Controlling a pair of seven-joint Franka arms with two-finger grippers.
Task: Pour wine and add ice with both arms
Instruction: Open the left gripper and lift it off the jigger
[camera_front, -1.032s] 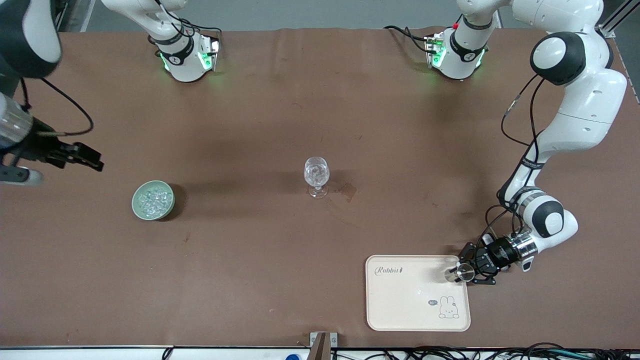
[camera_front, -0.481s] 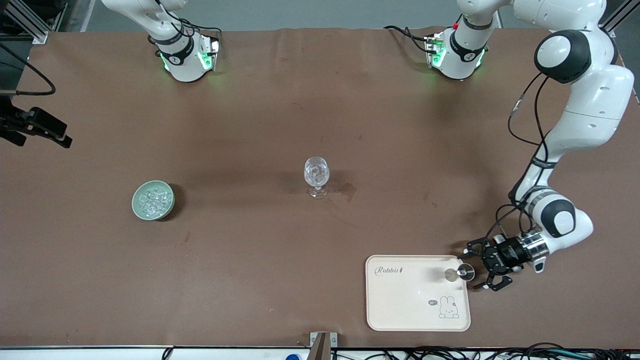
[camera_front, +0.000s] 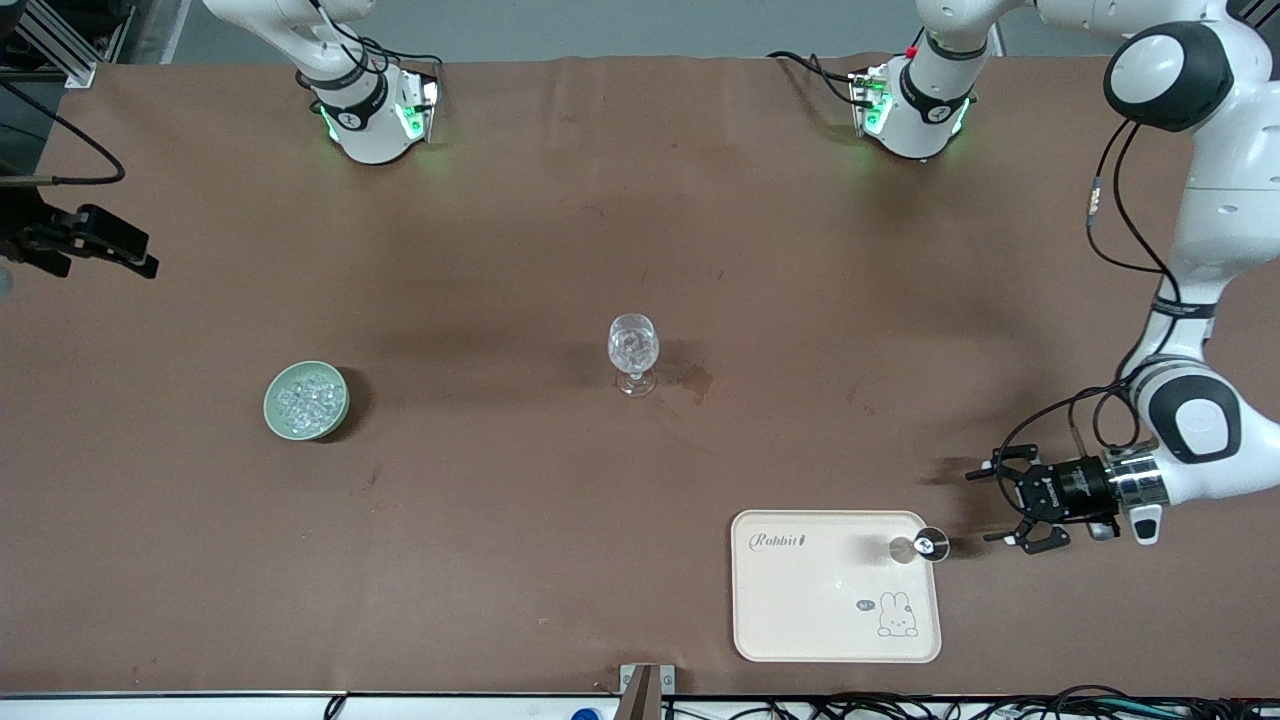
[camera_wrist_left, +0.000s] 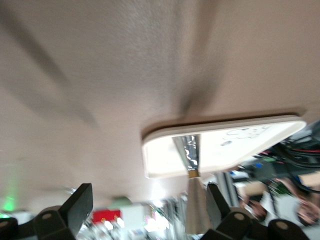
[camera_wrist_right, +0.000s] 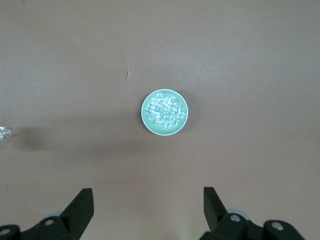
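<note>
A stemmed glass (camera_front: 632, 352) stands at mid-table with glittering lumps in its cup. More ice (camera_front: 306, 398) fills a green bowl (camera_front: 278, 418) toward the right arm's end; the ice (camera_wrist_right: 165, 111) and the bowl (camera_wrist_right: 147, 122) also show in the right wrist view. A small metal jigger (camera_front: 922, 547) stands upright on the cream tray (camera_front: 800, 610), at its edge. My left gripper (camera_front: 985, 508) is open just off the tray, apart from the jigger (camera_wrist_left: 192, 165). My right gripper (camera_front: 135, 252) hangs open and empty over the table's edge, at the right arm's end.
A dark stain (camera_front: 694, 381) marks the brown table beside the glass. The tray (camera_wrist_left: 165, 160) lies near the table's front edge, where a metal bracket (camera_front: 645, 690) sticks up. Both arm bases (camera_front: 372, 115) stand along the top edge.
My left gripper opened, let go of the jigger on the tray and drew back toward the left arm's end. My right gripper moved away from the bowl toward the table's edge.
</note>
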